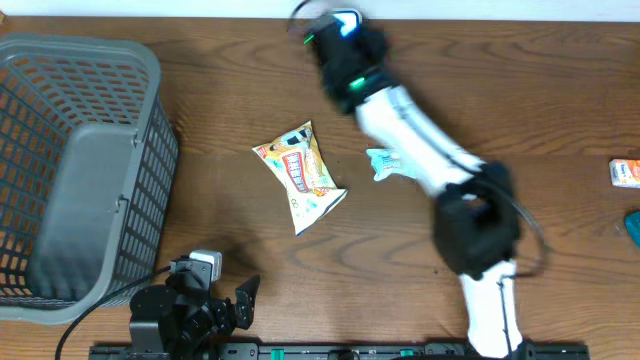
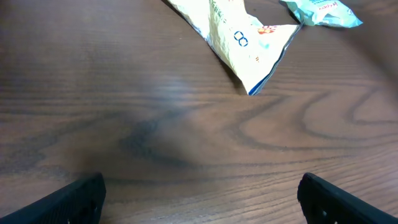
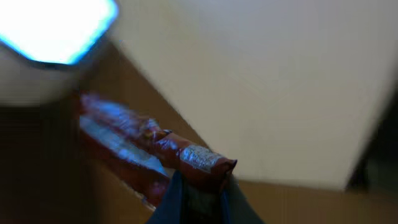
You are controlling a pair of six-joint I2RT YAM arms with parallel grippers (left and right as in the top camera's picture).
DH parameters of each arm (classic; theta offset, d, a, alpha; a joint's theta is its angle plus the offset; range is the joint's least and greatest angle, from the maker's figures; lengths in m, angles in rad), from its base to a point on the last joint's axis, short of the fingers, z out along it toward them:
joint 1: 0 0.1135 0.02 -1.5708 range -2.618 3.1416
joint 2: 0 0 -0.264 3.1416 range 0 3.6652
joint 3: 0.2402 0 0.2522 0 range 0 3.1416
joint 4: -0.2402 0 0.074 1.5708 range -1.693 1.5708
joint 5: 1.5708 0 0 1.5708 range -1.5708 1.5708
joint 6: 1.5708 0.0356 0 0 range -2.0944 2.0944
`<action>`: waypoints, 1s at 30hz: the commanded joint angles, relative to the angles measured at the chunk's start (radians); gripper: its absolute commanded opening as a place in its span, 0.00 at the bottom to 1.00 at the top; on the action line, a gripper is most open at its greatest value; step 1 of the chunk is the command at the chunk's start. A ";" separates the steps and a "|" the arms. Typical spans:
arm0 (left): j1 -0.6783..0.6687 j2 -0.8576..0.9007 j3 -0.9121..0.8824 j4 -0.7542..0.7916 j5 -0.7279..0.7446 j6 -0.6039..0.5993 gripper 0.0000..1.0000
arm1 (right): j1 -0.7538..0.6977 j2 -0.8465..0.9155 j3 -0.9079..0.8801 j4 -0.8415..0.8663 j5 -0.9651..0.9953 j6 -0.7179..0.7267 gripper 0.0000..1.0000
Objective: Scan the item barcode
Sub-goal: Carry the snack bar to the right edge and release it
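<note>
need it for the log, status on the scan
Left tool open, low over table. Right tool shut on red packet, beside blue light. Nothing blocking in view.

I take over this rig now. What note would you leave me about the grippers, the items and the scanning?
The left gripper is open and empty, low over the table near the yellow snack bag.
The right gripper is shut on a red packet at the far table edge, beside a blue-white light, probably the scanner.
Done: packet picked up.
Left: the scan itself, which I cannot confirm; a teal packet also waits on the table.
</note>
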 commanded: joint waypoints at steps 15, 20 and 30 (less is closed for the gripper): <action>-0.004 -0.001 0.000 -0.012 0.009 -0.001 0.99 | -0.644 -0.084 -0.095 -0.229 -0.154 0.492 0.01; -0.004 -0.001 0.000 -0.012 0.009 -0.001 0.99 | -0.808 -0.084 -0.103 -0.307 -0.268 0.586 0.01; -0.004 -0.001 0.000 -0.012 0.009 -0.001 0.99 | -0.973 -0.091 -0.103 -0.237 -0.039 0.602 0.02</action>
